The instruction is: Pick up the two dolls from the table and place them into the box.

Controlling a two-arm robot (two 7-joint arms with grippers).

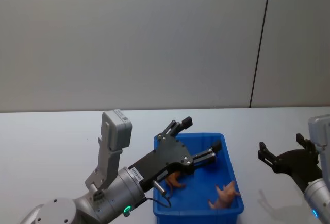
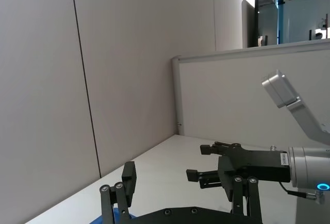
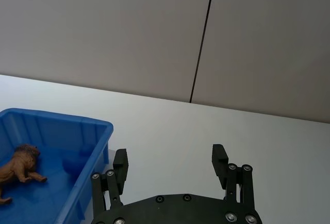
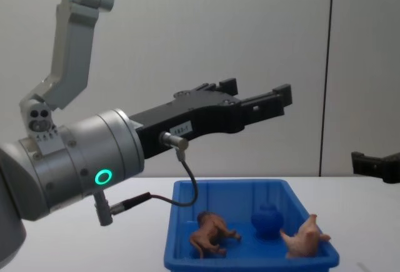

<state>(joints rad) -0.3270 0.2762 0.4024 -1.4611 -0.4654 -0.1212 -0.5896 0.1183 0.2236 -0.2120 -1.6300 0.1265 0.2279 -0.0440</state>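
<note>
Dolls are both inside the box [image 1: 231, 178] now: the brown one [image 1: 175, 181] lies on its side on the floor near the box's left wall, and the pink pig [image 1: 225, 195] lies by the near right corner, the two well apart. A rounded blue lump [image 4: 265, 219], maybe part of the bin itself, sits between them in the chest view; I can't tell what it is.

What matters for any coming move is that neither toy lies between any fingers. The left gripper [image 1: 198, 139] hangs above the box's far left part, fingers spread wide and empty, pointing across the box toward its far right corner; the brown doll is below and slightly behind those tips. The right gripper [image 1: 282, 150] hovers over the table [image 1: 51, 131] off the box's right side, also wide open and holding nothing, with the pig the nearer toy to it.

From this the placing looks finished, and I'd judge that all that remains is for the arms to draw away clear of the rim.

The chest view shows how high the left gripper rides above the rim. The right wrist view looks past its own fingers [image 3: 120, 160] into the box at the brown doll, while the left wrist view looks across at the right gripper.
</note>
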